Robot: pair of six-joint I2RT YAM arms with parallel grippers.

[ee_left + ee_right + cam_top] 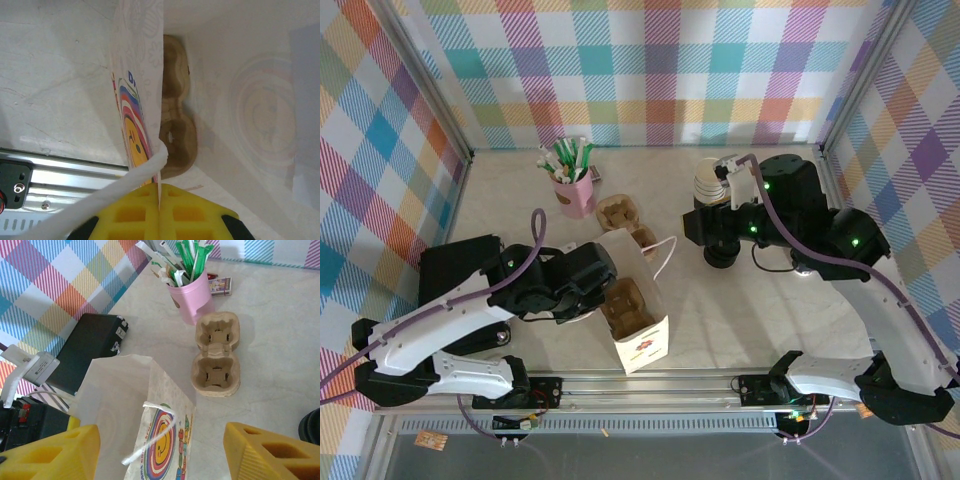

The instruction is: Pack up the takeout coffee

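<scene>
Right jaws gape beside the lidded coffee (312, 426); left jaws pinch the bag (132, 125).

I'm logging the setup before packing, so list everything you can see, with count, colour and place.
white paper bag with rainbow print: one, white, centre front, top open.
brown moulded cardboard cup carrier in the bag: one, brown, inside the bag.
brown moulded cardboard cup carrier on the table: one, brown, behind the bag.
pink plastic cup of green-white paper sticks: one, pink, centre back.
small printed box: one, multicoloured, beside the pink cup.
stack of cream-and-black paper cups: one stack, right back.
takeout coffee cup with round black lid: one, black top, right of the bag.
flat black case: one, black, left.
left tool: yellow, clamped on the bag's wall.
right tool: yellow, open.
</scene>
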